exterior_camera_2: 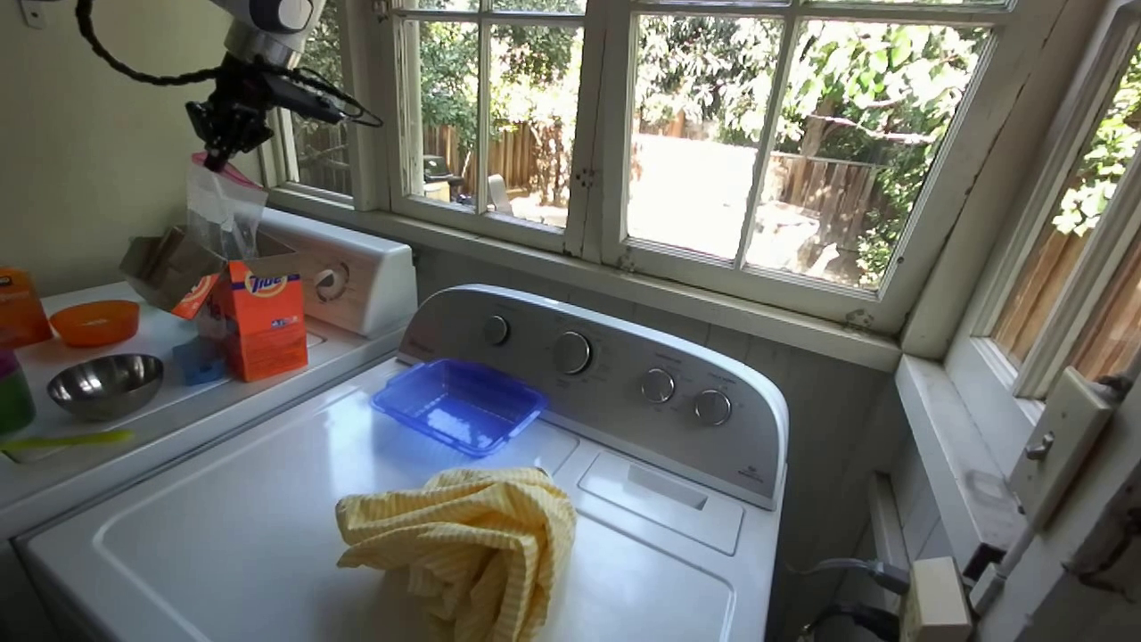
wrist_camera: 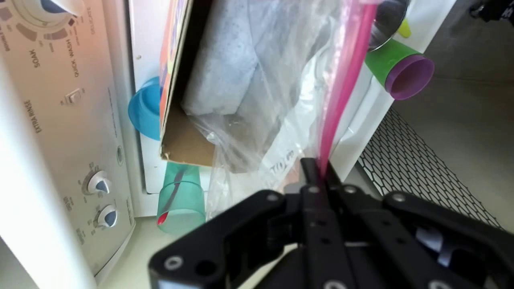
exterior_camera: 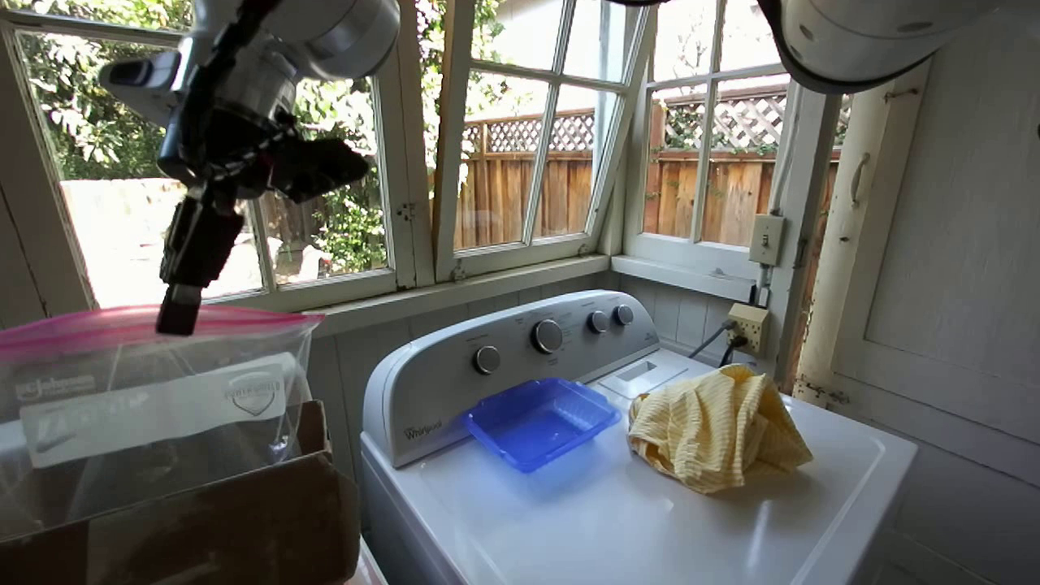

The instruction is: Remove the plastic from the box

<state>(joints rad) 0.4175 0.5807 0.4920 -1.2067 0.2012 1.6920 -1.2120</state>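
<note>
The clear plastic zip bag point(exterior_camera: 154, 414) with a pink seal stands up out of the open cardboard box point(exterior_camera: 244, 520). In an exterior view the bag point(exterior_camera_2: 225, 209) rises above the box's orange Tide front point(exterior_camera_2: 267, 325). My gripper point(exterior_camera: 180, 309) points down at the pink top edge; it also shows in an exterior view point(exterior_camera_2: 216, 160). In the wrist view the gripper point(wrist_camera: 320, 166) is shut on the bag's pink seal. The bag point(wrist_camera: 277, 72) hangs partly inside the box point(wrist_camera: 186, 138). A whitish mass shows in or behind the plastic. The bag's bottom is hidden.
A blue tray point(exterior_camera: 540, 422) and a yellow cloth point(exterior_camera: 715, 431) lie on the white machine beside the box. Near the box are a metal bowl point(exterior_camera_2: 105, 385), an orange bowl point(exterior_camera_2: 95, 323), a green cup point(wrist_camera: 381, 60) and a teal cup point(wrist_camera: 181, 200). Windows stand behind.
</note>
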